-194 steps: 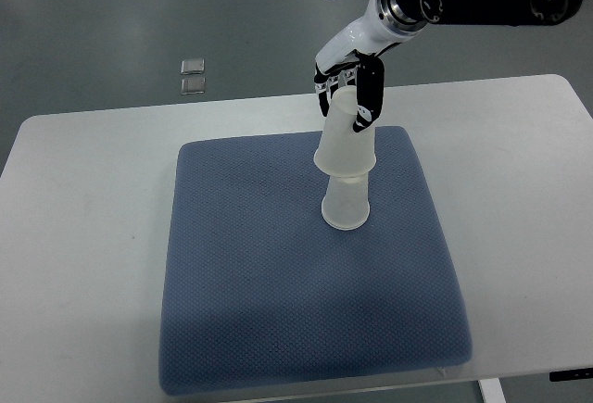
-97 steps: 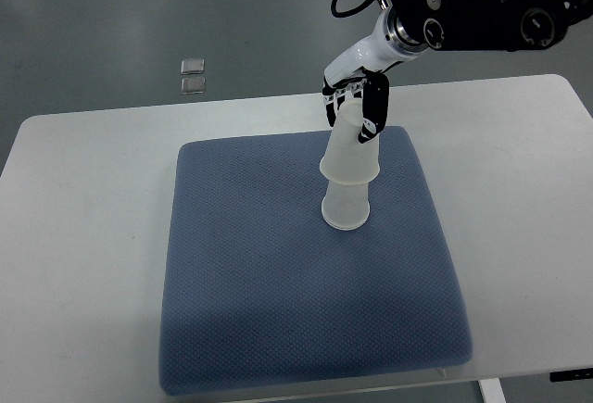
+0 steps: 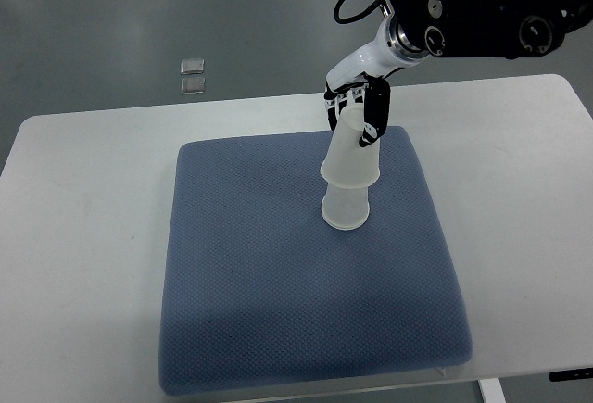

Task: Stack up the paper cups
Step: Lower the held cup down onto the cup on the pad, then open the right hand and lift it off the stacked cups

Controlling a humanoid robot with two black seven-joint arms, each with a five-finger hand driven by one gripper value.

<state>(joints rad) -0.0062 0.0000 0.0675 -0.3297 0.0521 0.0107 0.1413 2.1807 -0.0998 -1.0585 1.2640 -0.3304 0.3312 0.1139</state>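
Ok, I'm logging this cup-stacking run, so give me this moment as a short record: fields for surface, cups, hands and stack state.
surface: blue mat on a white table
lower cup: upside down on the mat
upper cup: upside down, tilted, over the lower cup's top
right hand: fingers around the upper cup
left hand: not in view
stack state: upper cup on but not level, not released
off table: two small clear pieces on the floor

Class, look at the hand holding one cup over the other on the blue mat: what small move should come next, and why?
Probably ease the upper cup straight down a little further, then let go. The right hand grips it near its closed end, mouth down, over the lower cup standing inverted on the blue mat. Much of the lower cup shows below it, so the stack looks only partly seated.
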